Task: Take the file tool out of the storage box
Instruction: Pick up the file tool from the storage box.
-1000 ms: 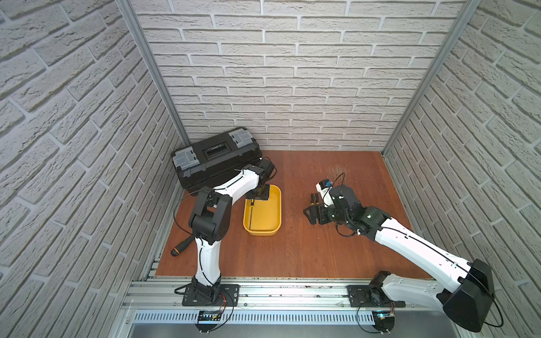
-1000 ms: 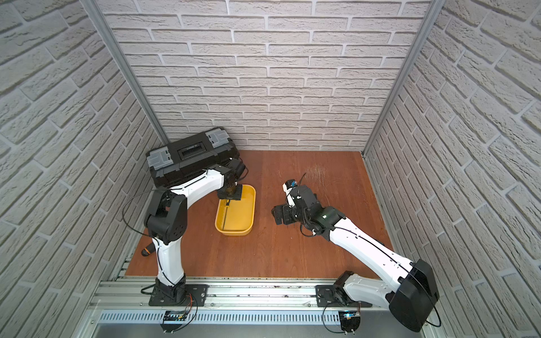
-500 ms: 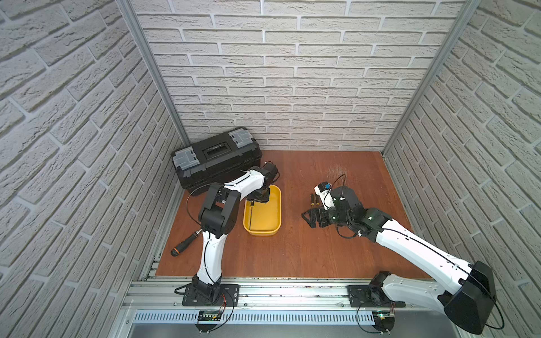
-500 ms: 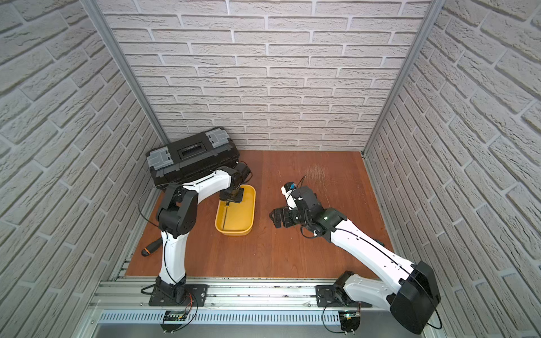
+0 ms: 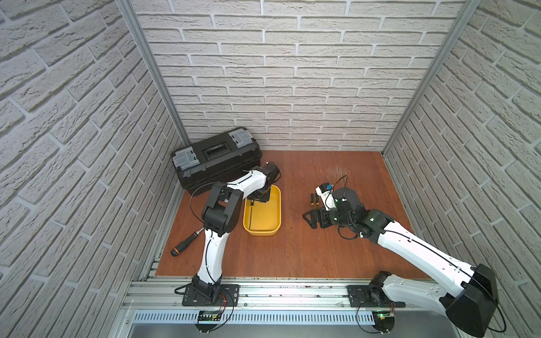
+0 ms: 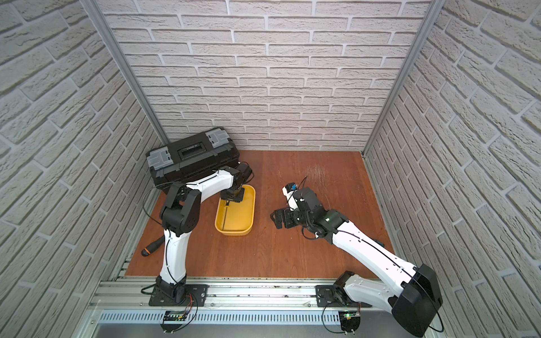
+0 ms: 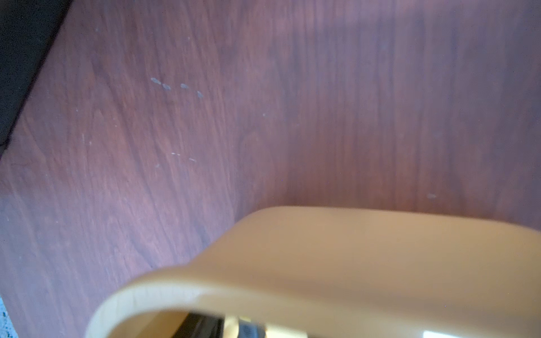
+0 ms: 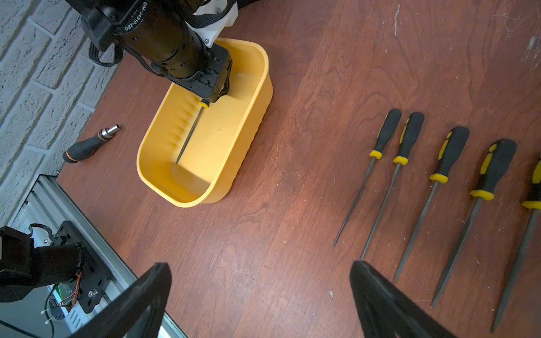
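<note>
**A:** What is different about the left gripper (image 8: 217, 95) from a second ago?

**B:** It has dropped lower into the storage box (image 8: 259, 96), and the arm behind it has shifted. Its tip now sits right at the handle end of the file (image 8: 190, 131).

**A:** Closed on it?

**B:** I cannot tell. The gripper's body hides its fingers in the right wrist view, and the left wrist view is mostly table top above a blur of yellow wall. Only the file's yellow collar shows, just past the fingers. The shaft runs away from them toward the opposite end of the box.

**A:** So the file has not come out?

**B:** No. It lies where it lay, along the floor of the box (tip near the end wall). The descent looks done, so I judge the grasp is the step in hand, with the lift to follow.

**A:** And the right gripper (image 8: 259, 275)?

**B:** It has barely moved. Its fingers (image 8: 146, 292) stand wide apart with nothing between them. Five other files (image 8: 439, 175) lie in a row on the table (image 8: 292, 204), beside one finger and well apart from the box.
</note>
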Robot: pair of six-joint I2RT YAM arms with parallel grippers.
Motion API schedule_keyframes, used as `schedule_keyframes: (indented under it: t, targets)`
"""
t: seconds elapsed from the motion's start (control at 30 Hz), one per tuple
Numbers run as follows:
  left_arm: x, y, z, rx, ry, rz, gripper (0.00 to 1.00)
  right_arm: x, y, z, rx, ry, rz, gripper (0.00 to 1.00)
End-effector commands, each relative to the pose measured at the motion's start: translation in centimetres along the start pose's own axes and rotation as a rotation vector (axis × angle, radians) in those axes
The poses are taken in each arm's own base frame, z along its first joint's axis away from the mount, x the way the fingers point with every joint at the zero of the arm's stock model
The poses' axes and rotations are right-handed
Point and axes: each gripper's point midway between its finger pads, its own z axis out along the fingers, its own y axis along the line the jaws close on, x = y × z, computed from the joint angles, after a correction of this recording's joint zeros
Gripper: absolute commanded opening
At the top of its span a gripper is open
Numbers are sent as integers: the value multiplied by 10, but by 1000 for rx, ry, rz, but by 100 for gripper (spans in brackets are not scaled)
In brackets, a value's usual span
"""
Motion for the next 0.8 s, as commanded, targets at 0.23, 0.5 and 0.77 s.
schedule_keyframes:
  t: [0.23, 0.5, 0.77]
  targets:
    - [5, -25, 8, 127, 37, -6, 43, -6, -4, -4, 8, -45, -8, 100]
    - [1, -21, 4, 150, 26, -21, 42, -5, -5, -2, 7, -42, -3, 100]
    - [2, -22, 16, 177, 43, -20, 38, -4, -6, -2, 15, -42, -1, 100]
